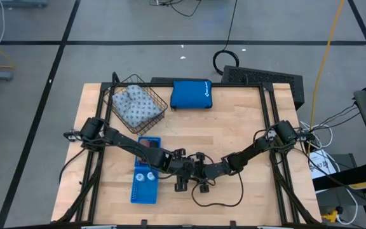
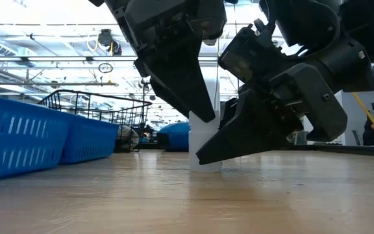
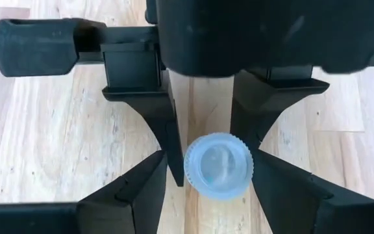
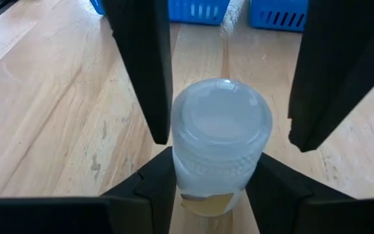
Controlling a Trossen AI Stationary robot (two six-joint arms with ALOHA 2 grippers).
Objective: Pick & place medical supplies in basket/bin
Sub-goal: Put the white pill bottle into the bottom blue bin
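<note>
a small white bottle (image 4: 219, 146) stands upright on the table (image 1: 246, 127), just right of the blue tray (image 1: 146, 191). both the left gripper (image 3: 210, 172) and the right gripper (image 4: 219, 182) straddle it, fingers spread, one on each side.

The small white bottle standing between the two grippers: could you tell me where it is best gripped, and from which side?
Probably from above, on the straight side wall just under the ribbed cap. The small white bottle stands upright on the table, so its round body offers opposite sides to the fingers.

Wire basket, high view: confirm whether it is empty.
No: the wire-mesh basket holds the pale grey-blue patterned fabric pack.
</note>
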